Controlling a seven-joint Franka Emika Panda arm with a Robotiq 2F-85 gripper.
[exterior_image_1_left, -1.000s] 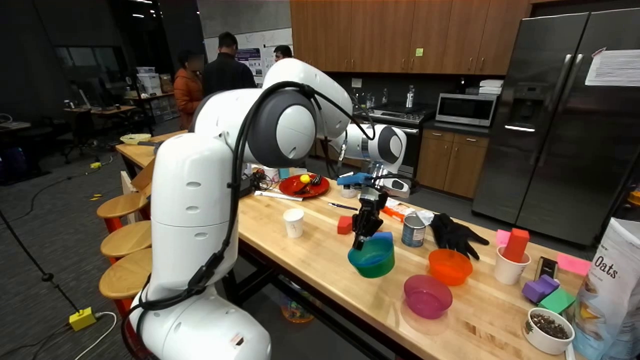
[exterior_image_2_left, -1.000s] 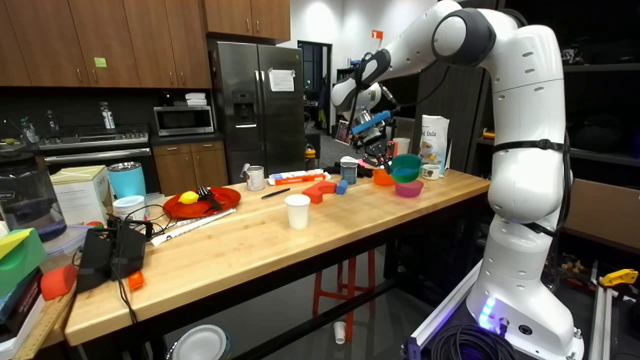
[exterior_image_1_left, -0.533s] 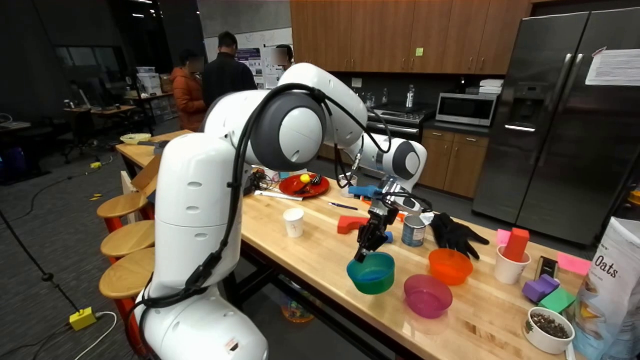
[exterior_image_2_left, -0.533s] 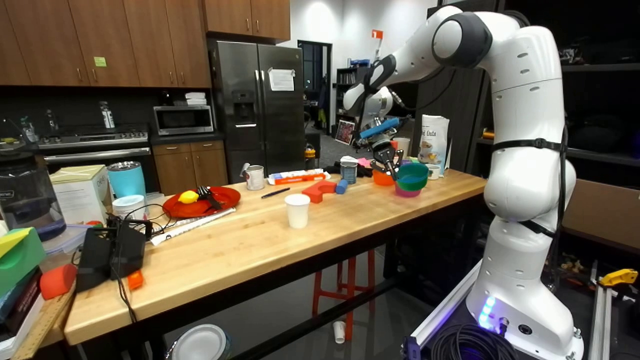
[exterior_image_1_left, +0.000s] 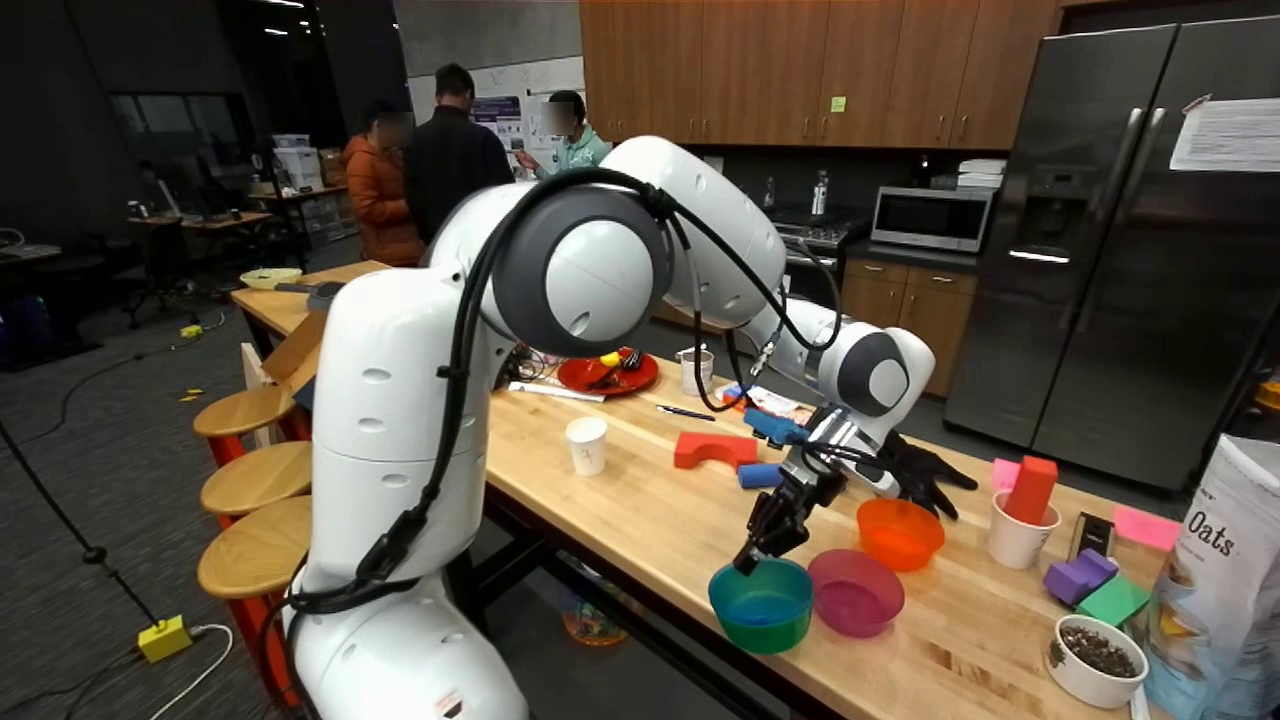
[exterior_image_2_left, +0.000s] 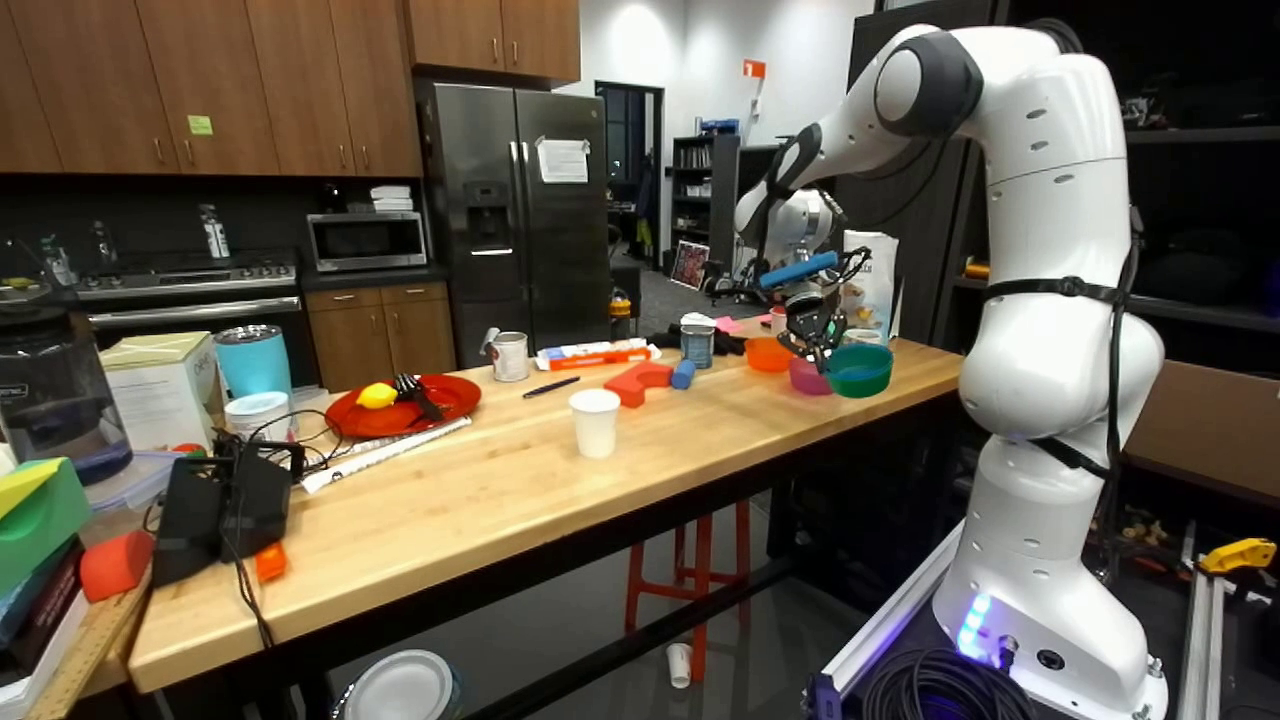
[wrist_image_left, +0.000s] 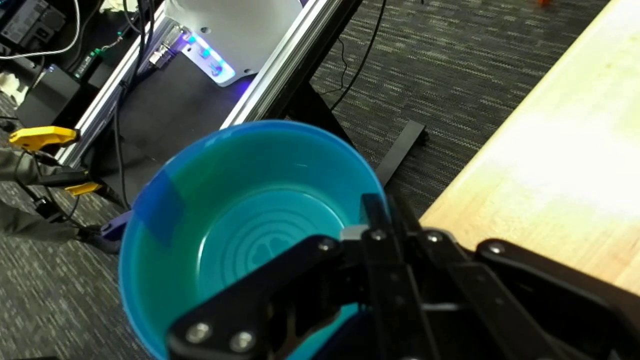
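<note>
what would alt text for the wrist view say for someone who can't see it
A black gripper at the bottom pinches the right-hand rim of a round, translucent blue-green bowl. A pale wooden tabletop shows at the right; dark carpet and a white robot base with glowing lights show at the top.

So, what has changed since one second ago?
In an exterior view, the gripper, still clamped on the blue-green bowl, moved it toward the near edge of the table, now left of the magenta bowl. The magenta bowl, orange bowl and paper cup stayed.
</note>
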